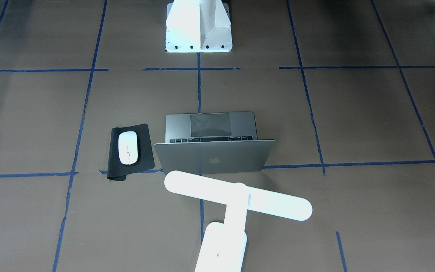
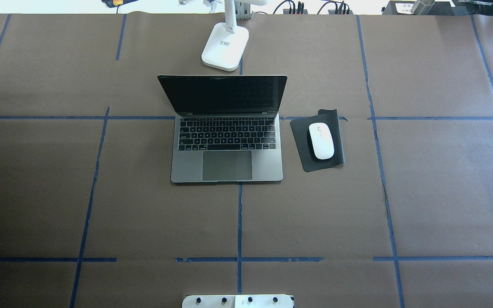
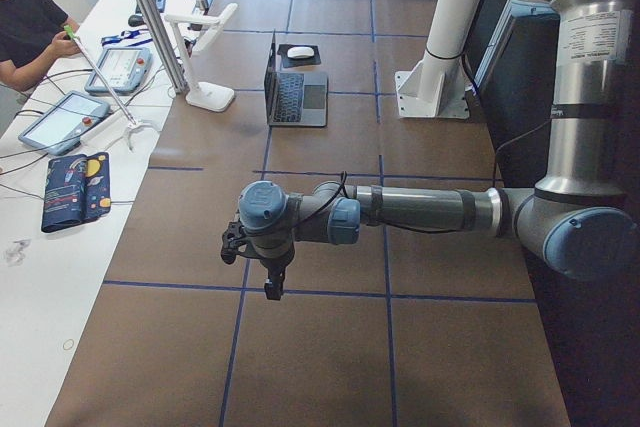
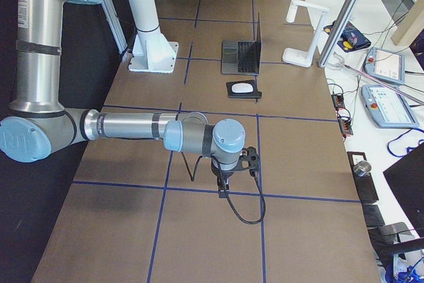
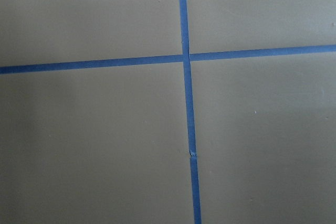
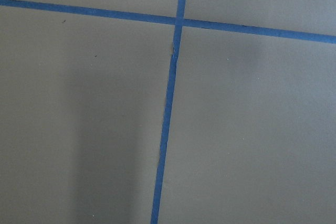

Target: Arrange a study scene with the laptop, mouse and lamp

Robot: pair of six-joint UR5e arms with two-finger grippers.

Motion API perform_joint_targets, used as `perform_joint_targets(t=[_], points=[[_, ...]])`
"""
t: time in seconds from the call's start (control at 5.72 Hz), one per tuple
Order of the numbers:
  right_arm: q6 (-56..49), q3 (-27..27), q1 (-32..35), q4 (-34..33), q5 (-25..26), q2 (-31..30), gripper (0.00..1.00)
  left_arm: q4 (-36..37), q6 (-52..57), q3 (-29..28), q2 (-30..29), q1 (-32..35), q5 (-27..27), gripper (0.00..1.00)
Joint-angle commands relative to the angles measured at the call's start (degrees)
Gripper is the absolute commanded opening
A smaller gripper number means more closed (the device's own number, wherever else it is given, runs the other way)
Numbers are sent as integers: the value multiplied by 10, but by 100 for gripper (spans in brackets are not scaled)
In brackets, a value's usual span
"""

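Note:
The laptop (image 2: 227,141) stands open at the table's middle, its screen facing the robot and its lid (image 1: 213,158) toward the operators' side. The white mouse (image 2: 321,140) lies on a black mouse pad (image 2: 300,132) to the laptop's right. The lamp (image 1: 236,194) stands behind the laptop, its base (image 2: 225,47) on the far edge. My left gripper (image 3: 270,282) and right gripper (image 4: 222,187) hang over bare table at the two ends, far from these things. They show only in the side views, so I cannot tell whether they are open or shut.
The white robot pedestal (image 1: 198,26) is bolted at the near edge. An operator (image 3: 25,27) sits at a side bench with teach pendants (image 3: 60,119). Blue tape lines (image 5: 186,103) cross the brown table cover.

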State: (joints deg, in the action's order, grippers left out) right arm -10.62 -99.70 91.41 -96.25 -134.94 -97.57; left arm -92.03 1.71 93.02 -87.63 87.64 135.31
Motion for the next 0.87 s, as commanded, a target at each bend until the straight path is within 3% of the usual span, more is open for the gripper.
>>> perform_joint_targets(t=[0.0, 0.7], points=[[-1, -1, 0, 0, 0, -3, 100, 4, 4, 9, 2, -10, -1, 100], [-2, 7, -1, 4, -1, -1, 100, 37, 43, 11, -7, -7, 0, 100]])
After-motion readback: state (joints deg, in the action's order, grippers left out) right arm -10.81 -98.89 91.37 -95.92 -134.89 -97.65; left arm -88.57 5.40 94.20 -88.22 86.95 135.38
